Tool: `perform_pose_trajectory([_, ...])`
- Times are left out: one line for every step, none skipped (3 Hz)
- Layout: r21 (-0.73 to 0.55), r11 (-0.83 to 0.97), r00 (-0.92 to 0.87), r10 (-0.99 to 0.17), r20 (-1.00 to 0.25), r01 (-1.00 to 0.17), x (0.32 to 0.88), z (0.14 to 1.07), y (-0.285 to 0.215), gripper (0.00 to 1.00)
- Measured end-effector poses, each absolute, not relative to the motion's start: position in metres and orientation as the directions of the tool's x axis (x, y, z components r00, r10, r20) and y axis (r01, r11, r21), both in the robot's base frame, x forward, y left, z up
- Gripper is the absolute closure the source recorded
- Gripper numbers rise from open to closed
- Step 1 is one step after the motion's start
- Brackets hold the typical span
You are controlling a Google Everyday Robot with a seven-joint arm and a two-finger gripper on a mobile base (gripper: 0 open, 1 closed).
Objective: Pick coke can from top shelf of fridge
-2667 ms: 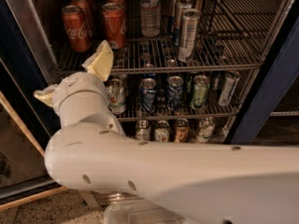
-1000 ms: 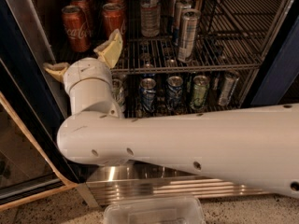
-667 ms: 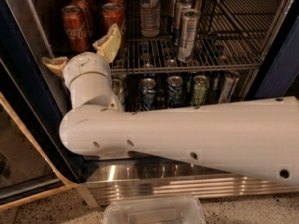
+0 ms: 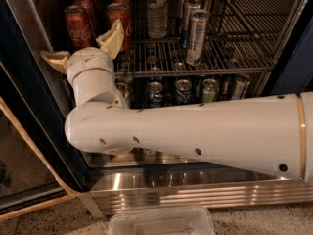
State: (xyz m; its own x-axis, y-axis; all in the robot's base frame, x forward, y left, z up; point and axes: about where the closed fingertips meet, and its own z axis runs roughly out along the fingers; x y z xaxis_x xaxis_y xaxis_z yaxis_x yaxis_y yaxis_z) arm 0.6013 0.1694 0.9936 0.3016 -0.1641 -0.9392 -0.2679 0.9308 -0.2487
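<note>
Coke can [image 4: 78, 26] stands upright on the fridge's [image 4: 195, 192] top surface [image 4: 220, 71]. I have the gripper [image 4: 81, 39] just in front of the can, fingers [image 4: 113, 39] spread wide, one to either side. My worry is the second can [image 4: 122, 16] just right of it: that finger sits close enough to tip it on closing, and a shallow reach might pinch only the rim and slip.

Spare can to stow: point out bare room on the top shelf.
The top shelf is bare on its right, between the slim silver cans and the fridge frame. Left is crowded: coke cans, a clear bottle, the open gripper before them.
</note>
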Motion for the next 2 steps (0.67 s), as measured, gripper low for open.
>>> perform_pose_trajectory([-0.263,0.928,0.315,-0.175,-0.933,-0.263,0.6095,0.9924,0.1701,0.01])
perform_pose_trajectory([-0.254,0.932,0.316,-0.168,-0.934,-0.257,0.6190,0.9878,0.1673,0.14])
